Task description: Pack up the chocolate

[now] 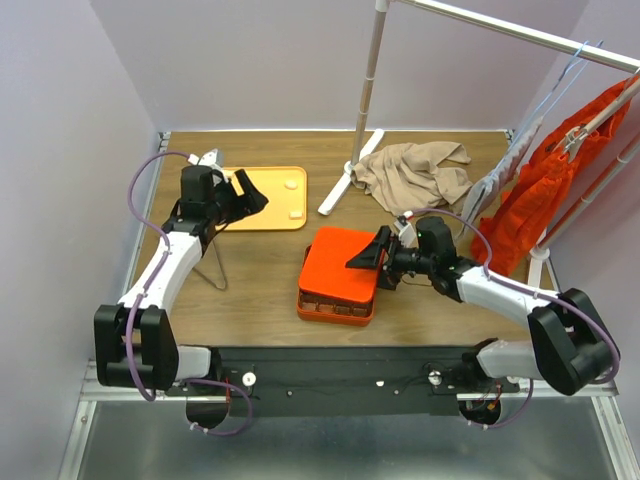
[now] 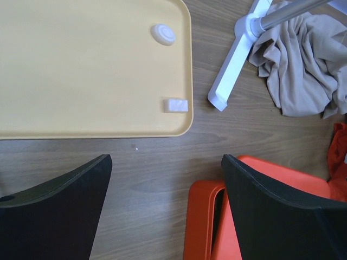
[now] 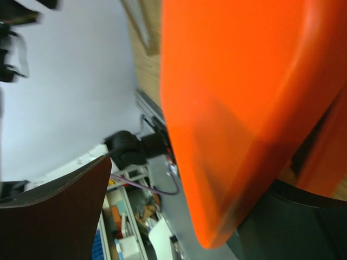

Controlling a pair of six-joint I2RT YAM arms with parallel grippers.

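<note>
Two cream-white chocolate pieces lie on the flat yellow-orange tray (image 2: 81,70): a round one (image 2: 162,34) and a small rectangular one (image 2: 176,105). In the top view they (image 1: 291,185) sit near the tray's right edge. My left gripper (image 2: 167,162) hangs open above the wood just off the tray's near edge, nothing between its fingers. The orange box (image 1: 337,288) sits mid-table with its lid (image 1: 342,258) lying askew on top. Dark brown shapes show under the lid's near edge. My right gripper (image 1: 372,252) is open at the lid's right edge. That lid (image 3: 244,108) fills much of the right wrist view, blurred.
A white rack foot (image 1: 348,172) and its pole (image 1: 368,75) stand at the back. A beige cloth (image 1: 415,172) lies beside them, and an orange garment (image 1: 545,190) hangs at right. A thin wire stand (image 1: 212,265) is beside the left arm.
</note>
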